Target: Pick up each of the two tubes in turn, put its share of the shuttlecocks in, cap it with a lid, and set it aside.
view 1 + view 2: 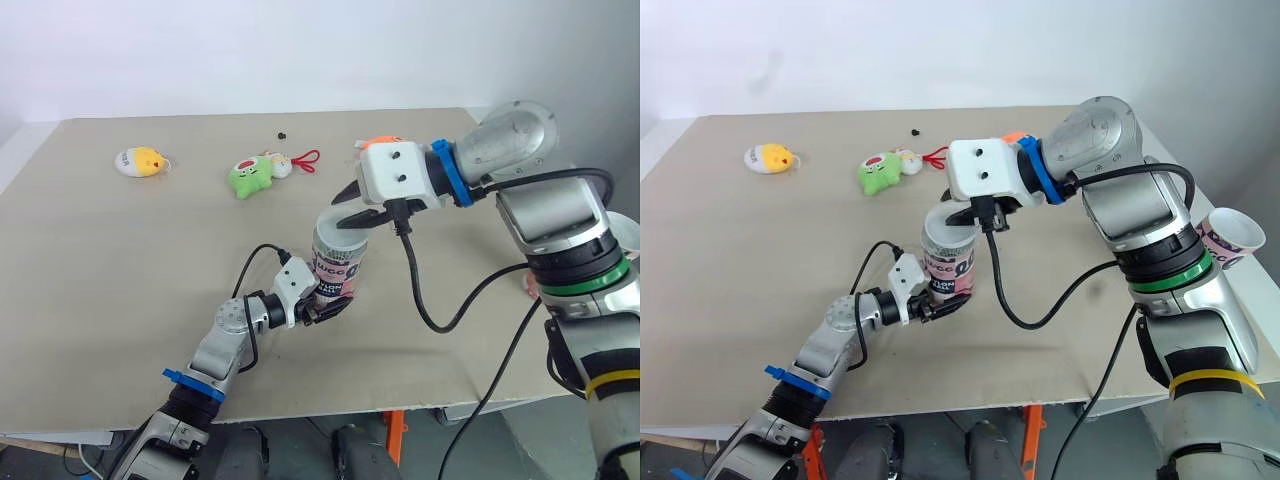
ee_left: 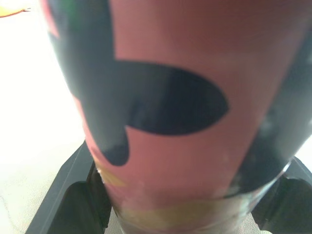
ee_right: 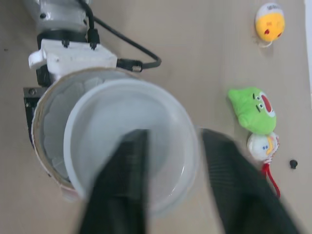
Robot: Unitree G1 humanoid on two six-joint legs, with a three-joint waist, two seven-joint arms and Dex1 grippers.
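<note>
A pink-and-black printed tube (image 1: 337, 265) stands upright mid-table, and my left gripper (image 1: 325, 308) is shut on its lower part; the left wrist view shows its wall (image 2: 165, 97) up close between the fingers. White feathers show inside its open mouth (image 3: 51, 122). My right gripper (image 1: 355, 208) hangs just above that mouth, open over a translucent white lid (image 3: 131, 146). The lid overlaps the tube's rim, shifted a little to one side. A second tube (image 1: 1228, 240) with a white open mouth lies at the table's right edge, behind my right arm.
At the back of the table (image 1: 120, 300) lie a yellow plush toy (image 1: 140, 161), a green plush toy (image 1: 250, 175), a small white toy with a red cord (image 1: 283, 163) and a tiny black item (image 1: 282, 133). An orange object (image 1: 380, 143) peeks out behind my right wrist.
</note>
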